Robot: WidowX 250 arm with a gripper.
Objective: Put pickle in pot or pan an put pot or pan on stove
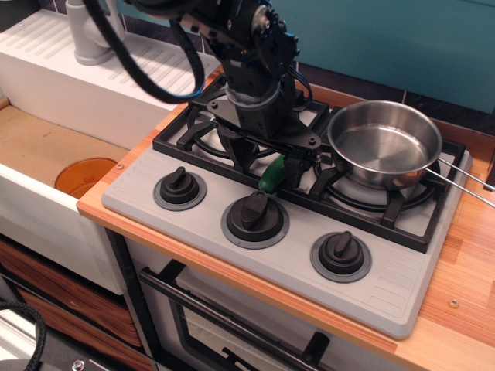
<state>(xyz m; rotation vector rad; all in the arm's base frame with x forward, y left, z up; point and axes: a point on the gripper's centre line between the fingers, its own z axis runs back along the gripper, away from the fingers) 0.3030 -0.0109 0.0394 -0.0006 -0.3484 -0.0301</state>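
The green pickle [271, 177] lies on the black grate of the grey stove [402, 270], between the two burners; only its lower end shows. My gripper [269, 164] is down over it, jaws open, one finger on each side of the pickle. The shiny steel pan [384, 147] sits empty on the right burner, just right of the gripper, with its wire handle [464, 184] pointing right.
Three black knobs [254, 212] line the stove's front. An orange cup [85, 176] sits in the sink to the left. A white drainboard with a grey faucet [91, 32] is at the back left. The wooden counter [464, 309] runs along the right.
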